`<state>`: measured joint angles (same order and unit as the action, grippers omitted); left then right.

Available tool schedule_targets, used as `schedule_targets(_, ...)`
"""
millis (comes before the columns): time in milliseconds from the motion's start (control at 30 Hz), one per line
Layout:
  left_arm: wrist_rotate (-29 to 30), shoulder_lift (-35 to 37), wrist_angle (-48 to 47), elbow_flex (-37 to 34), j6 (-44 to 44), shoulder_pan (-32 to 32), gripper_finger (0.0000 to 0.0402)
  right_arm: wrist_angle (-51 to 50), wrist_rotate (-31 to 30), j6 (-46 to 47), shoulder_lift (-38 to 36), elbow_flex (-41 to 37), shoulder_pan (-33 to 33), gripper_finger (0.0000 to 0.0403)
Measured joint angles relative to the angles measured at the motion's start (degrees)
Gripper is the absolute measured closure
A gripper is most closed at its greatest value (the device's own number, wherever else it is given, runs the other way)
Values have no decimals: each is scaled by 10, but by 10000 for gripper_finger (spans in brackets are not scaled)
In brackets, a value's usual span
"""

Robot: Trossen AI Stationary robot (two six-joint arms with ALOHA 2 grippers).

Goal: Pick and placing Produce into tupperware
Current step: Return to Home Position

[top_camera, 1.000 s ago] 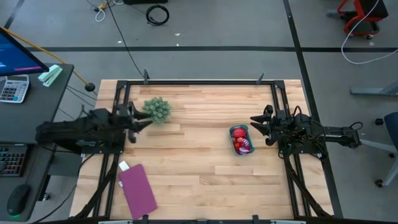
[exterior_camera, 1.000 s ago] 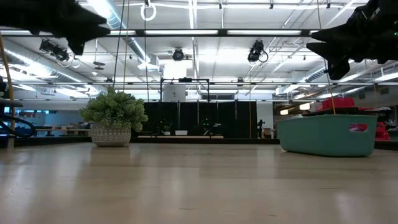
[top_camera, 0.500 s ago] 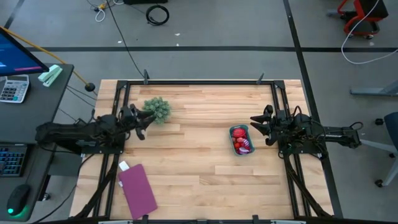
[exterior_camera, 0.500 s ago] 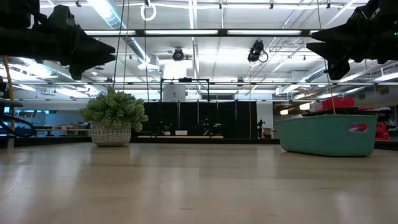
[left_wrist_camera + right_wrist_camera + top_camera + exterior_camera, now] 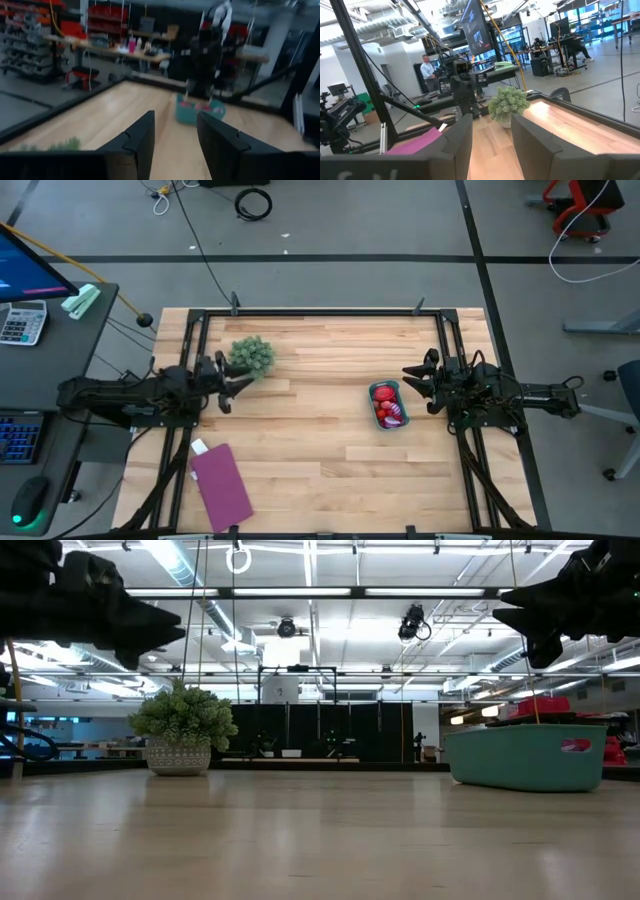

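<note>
Both left fingers and right fingers gape empty, tupperware seemingly beside the latter.

My left arm stretches level along the left edge of the worktop. My left end effector points inward toward the middle, raised off the surface, its fingers apart and holding nothing. My right arm sits at the right edge. My right end effector faces the left one, also raised, fingers apart and empty.
</note>
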<state>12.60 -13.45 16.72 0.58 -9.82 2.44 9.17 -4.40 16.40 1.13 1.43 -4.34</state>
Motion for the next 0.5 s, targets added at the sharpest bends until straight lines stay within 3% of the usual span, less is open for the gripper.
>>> schedule_targets(500,-1,0,-138,1,-21,0,246,0,0,0,0,0,0,259)
